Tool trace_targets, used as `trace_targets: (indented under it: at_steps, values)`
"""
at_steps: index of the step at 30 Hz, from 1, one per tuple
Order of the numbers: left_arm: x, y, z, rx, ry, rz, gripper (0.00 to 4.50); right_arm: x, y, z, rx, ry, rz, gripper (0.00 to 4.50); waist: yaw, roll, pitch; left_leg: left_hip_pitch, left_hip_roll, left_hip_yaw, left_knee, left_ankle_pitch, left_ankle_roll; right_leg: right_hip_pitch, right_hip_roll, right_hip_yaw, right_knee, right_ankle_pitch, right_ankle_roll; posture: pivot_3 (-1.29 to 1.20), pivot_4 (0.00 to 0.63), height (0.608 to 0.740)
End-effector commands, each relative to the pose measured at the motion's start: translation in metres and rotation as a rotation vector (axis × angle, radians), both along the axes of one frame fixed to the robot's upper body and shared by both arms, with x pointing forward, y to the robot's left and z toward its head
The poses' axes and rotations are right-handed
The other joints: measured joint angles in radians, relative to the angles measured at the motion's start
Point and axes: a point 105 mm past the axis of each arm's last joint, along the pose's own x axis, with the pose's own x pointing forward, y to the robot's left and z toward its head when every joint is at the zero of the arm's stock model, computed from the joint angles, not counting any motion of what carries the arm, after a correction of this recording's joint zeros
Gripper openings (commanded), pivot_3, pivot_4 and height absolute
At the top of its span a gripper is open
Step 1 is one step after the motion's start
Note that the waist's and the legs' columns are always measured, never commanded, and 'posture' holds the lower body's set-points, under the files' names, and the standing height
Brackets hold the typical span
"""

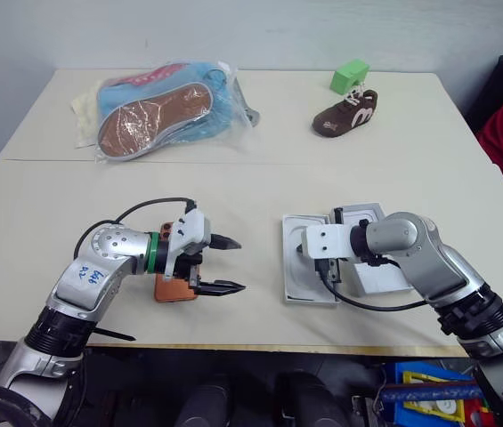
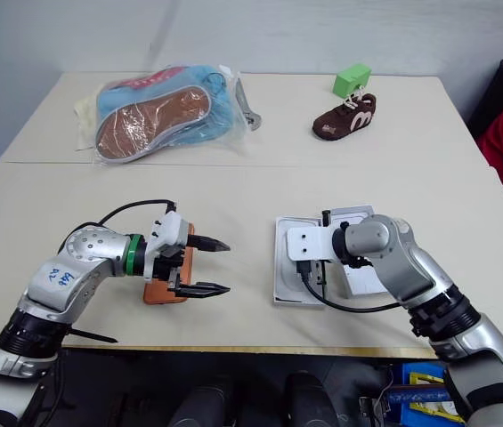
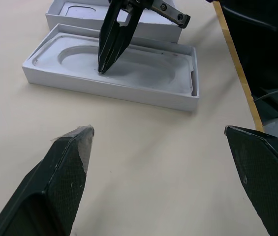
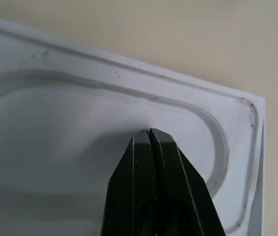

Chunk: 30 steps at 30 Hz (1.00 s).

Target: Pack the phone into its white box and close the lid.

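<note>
Closed right pincer (image 3: 110,46) tips meet the insert's (image 3: 143,81) oval recess.

Before me lies a pale cream surface (image 1: 260,191), two tabletops joined along a seam, against a plain light wall (image 1: 233,31). Even light, soft shadows, dark floor beneath its near edge.

I'm seeing a copper-orange phone (image 1: 174,286) on the cream tabletop (image 1: 251,191), white box parts (image 1: 309,260), black pincer fingers (image 3: 60,184), a brown shoe (image 1: 344,114) with white markings and a green block (image 1: 349,76).
</note>
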Motion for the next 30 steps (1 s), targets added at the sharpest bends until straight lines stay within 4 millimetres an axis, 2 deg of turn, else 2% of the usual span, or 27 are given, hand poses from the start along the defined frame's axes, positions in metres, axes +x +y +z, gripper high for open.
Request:
trace_targets:
  at_steps: [1,3,5,8,11,14,18,20,25,30]
  values:
    - [-0.002,0.022,0.010,-0.042,0.052,0.102,4.50,-0.007,0.011,0.008,0.080,0.050,0.021,0.03,-0.006,0.000,0.000,0.000,0.000,0.000,0.000,0.000,0.000,0.000,0.000,0.000,0.000,0.000,0.000,0.00,0.150,0.740]
    - [-0.003,0.037,0.013,-0.074,0.131,0.172,4.50,-0.010,0.024,0.023,0.168,0.072,0.049,0.03,-0.019,0.000,0.000,0.000,0.000,0.000,-0.001,0.000,0.000,-0.001,0.001,0.001,0.001,0.000,0.000,0.00,0.150,0.740]
    - [-0.008,0.060,0.018,-0.120,0.252,0.262,4.50,-0.014,0.039,0.037,0.246,0.094,0.086,0.03,-0.025,0.000,0.001,0.000,0.001,0.000,-0.001,0.000,0.000,-0.002,0.002,0.002,0.003,0.000,0.000,0.00,0.150,0.740]
    - [-0.028,0.107,0.020,-0.142,0.467,0.406,4.50,-0.025,0.069,0.051,0.358,0.153,0.188,0.03,-0.042,-0.001,0.002,0.000,0.001,0.000,-0.002,0.000,-0.001,-0.003,0.002,0.003,0.005,0.000,0.000,0.00,0.150,0.740]
    - [-0.041,0.136,0.018,-0.138,0.593,0.541,4.50,-0.027,0.084,0.046,0.345,0.158,0.246,0.03,-0.037,-0.001,0.002,0.002,0.001,-0.002,-0.002,0.000,-0.001,-0.003,0.003,0.007,0.005,0.000,0.000,0.00,0.150,0.740]
    - [-0.048,0.159,0.007,-0.128,0.751,0.718,4.50,-0.022,0.102,0.028,0.275,0.127,0.312,0.03,-0.031,-0.001,0.002,0.002,-0.003,-0.005,-0.002,0.000,0.000,-0.002,0.003,0.014,0.005,0.000,0.000,0.00,0.150,0.740]
    - [-0.042,0.159,-0.013,-0.110,0.885,0.852,4.50,-0.019,0.125,0.015,0.244,0.127,0.356,0.03,-0.027,-0.001,0.002,0.001,-0.006,-0.011,-0.002,0.000,0.000,-0.003,0.004,0.019,0.009,0.000,0.000,0.00,0.150,0.740]
    - [-0.036,0.153,-0.020,-0.105,0.927,0.882,4.50,-0.016,0.131,0.005,0.198,0.122,0.371,0.03,-0.026,-0.002,0.002,0.001,-0.008,-0.015,-0.001,0.000,0.000,-0.005,0.004,0.020,0.011,0.000,0.000,0.00,0.150,0.740]
    - [-0.022,0.126,-0.036,-0.083,0.986,0.839,4.50,-0.010,0.136,-0.015,0.112,0.114,0.374,0.03,-0.022,-0.001,0.001,0.003,-0.012,-0.019,-0.001,0.000,0.000,-0.005,0.002,0.020,0.017,0.000,0.000,0.00,0.150,0.740]
    - [-0.010,0.098,-0.058,0.019,1.024,0.811,4.50,-0.003,0.138,-0.026,0.061,0.100,0.360,0.03,-0.011,0.010,-0.007,0.009,-0.014,-0.022,-0.001,0.002,0.001,-0.001,0.001,0.021,0.013,0.000,0.000,0.00,0.150,0.740]
